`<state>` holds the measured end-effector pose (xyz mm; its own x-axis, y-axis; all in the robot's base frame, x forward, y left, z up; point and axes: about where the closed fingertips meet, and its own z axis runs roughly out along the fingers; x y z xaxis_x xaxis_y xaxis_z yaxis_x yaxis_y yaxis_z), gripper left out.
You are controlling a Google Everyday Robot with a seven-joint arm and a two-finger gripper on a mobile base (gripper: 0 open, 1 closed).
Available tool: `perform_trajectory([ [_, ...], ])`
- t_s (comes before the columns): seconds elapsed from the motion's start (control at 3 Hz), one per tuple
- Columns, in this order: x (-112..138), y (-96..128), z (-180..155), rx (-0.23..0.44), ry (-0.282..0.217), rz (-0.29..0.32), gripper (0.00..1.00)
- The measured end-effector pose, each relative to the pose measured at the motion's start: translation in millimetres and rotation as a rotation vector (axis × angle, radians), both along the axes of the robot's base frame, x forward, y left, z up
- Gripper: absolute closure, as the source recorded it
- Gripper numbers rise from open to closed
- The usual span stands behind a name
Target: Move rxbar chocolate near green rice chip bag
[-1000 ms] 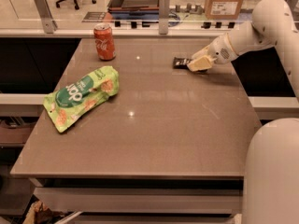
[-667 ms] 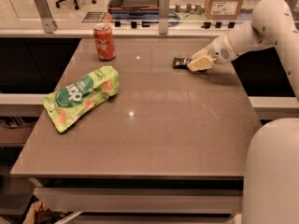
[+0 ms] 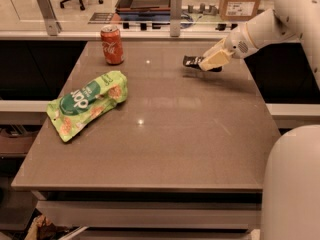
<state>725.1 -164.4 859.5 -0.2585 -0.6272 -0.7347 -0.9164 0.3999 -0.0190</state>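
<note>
The rxbar chocolate (image 3: pixel 190 61) is a small black bar at the far right of the table. My gripper (image 3: pixel 206 63) is shut on its right end and holds it just above the tabletop, with a shadow under it. The green rice chip bag (image 3: pixel 87 104) lies flat at the left middle of the table, well to the left of the bar and the gripper.
A red soda can (image 3: pixel 112 44) stands at the back left of the table (image 3: pixel 170 144). My white arm (image 3: pixel 270 26) reaches in from the right. A rail with posts and a cardboard box (image 3: pixel 241 0) lie behind the table's far edge.
My gripper and the black bar have risen slightly off the tabletop. The bag and the can have not moved.
</note>
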Motion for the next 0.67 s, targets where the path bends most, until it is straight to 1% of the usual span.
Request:
perform_trajectory([
  [0.67, -4.7, 2.4, 32.5, -0.031, -0.069, 0.006, 1.0],
])
